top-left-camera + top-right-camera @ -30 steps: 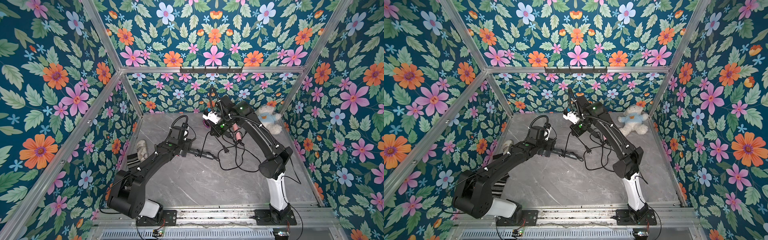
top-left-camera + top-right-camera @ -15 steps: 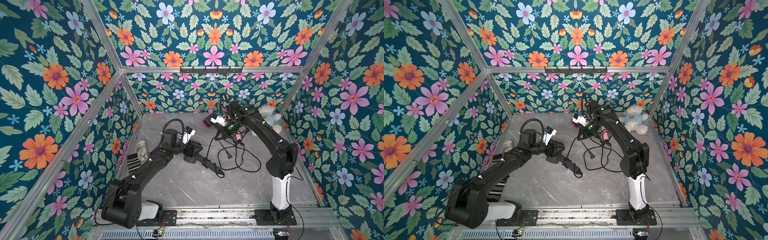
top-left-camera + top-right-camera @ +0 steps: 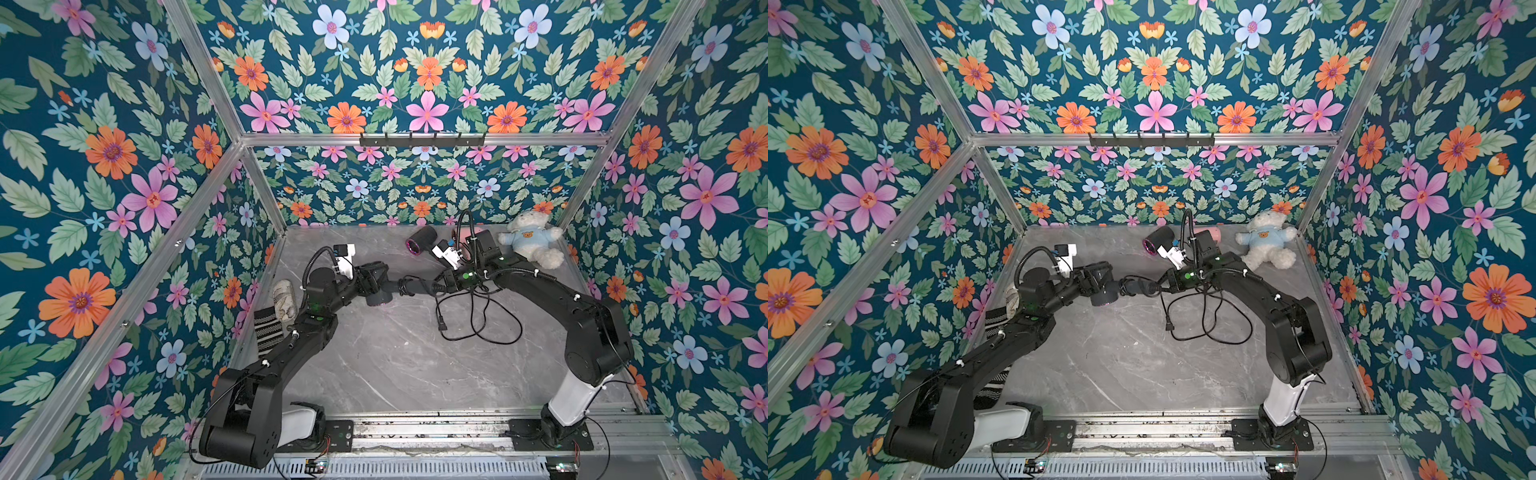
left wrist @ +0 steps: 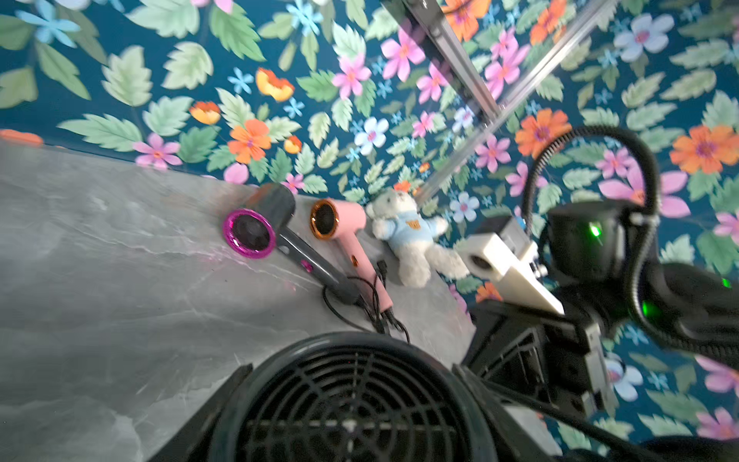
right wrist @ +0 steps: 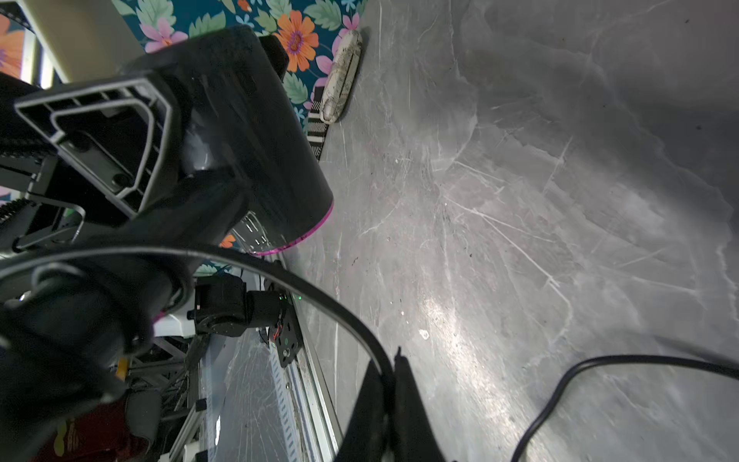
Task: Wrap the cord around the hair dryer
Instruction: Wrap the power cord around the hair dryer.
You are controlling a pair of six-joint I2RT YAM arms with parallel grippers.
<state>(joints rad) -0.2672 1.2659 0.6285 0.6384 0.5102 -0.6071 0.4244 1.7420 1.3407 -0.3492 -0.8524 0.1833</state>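
Hair dryer (image 5: 256, 132) barrel is showing as dark grey plastic, smooth and semi-gloss, with a shiny magenta rim; its rear grille is looking matt black. Cord (image 5: 640, 358) is reading as a smooth black rubbery sheath. Table (image 5: 520, 200) is presenting a grey marble-look top, smooth and faintly glossy, carrying fine scratches. Pink hair dryer (image 4: 344, 228) is showing satin plastic with a coppery metallic ring. Teddy bear (image 3: 530, 239) is looking fluffy plush, wearing pale blue cloth. Frame rails (image 3: 540, 139) are reading as brushed metal; walls (image 3: 124, 166) are looking matt.
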